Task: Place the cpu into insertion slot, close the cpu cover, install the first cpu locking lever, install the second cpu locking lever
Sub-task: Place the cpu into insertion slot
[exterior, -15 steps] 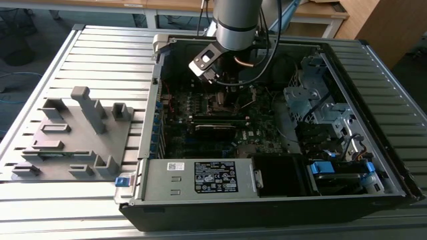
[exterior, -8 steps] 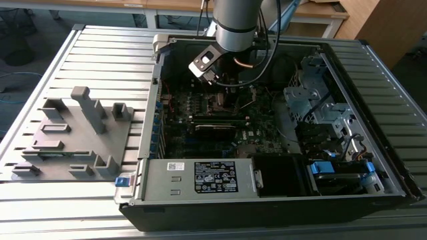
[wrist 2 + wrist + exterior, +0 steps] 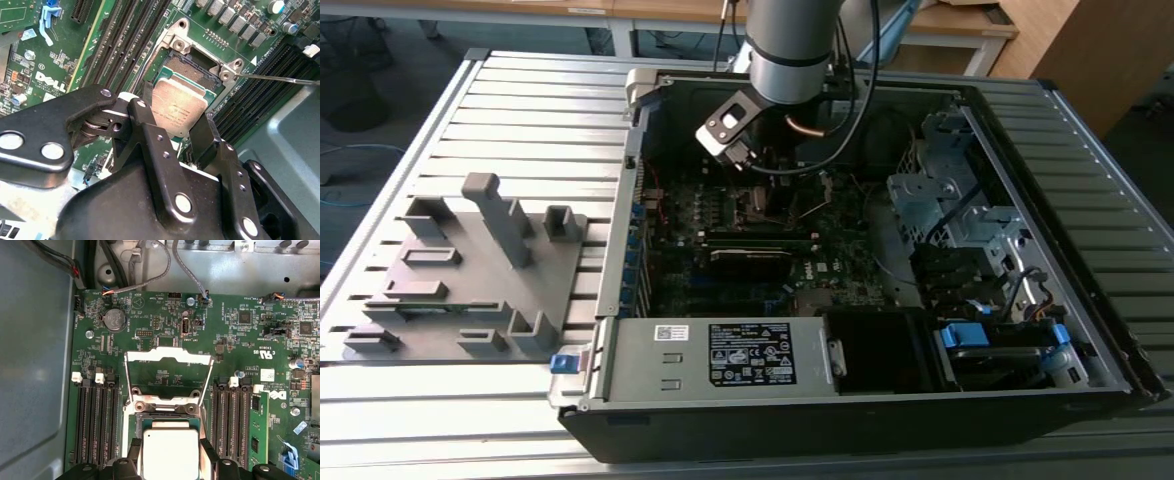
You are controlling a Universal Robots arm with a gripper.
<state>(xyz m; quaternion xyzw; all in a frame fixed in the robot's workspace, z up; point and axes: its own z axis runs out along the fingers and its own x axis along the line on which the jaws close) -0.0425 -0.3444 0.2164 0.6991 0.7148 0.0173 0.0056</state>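
- We see the black two-finger gripper (image 3: 176, 114) with its jaws clamped on two opposite edges of the small flat square silver-grey cpu (image 3: 177, 105).
- The cpu hangs just over the square black insertion slot (image 3: 192, 62), and we judge it is not yet seated.
- The thin silver frame of the cpu cover (image 3: 167, 356) stands flipped open; we judge cover and both levers remain to be done.
- The open black computer case (image 3: 854, 430) holds the green motherboard (image 3: 240, 345) that carries the slot.

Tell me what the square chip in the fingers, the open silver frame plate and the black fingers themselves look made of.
The square silver-grey cpu: metal top, dull finish, soft sheen. The thin silver cpu cover, flipped open: likely stamped sheet metal, pale matte surface. The black fingers gripping the cpu: probably coated metal, semi-gloss highlights; possibly plastic.
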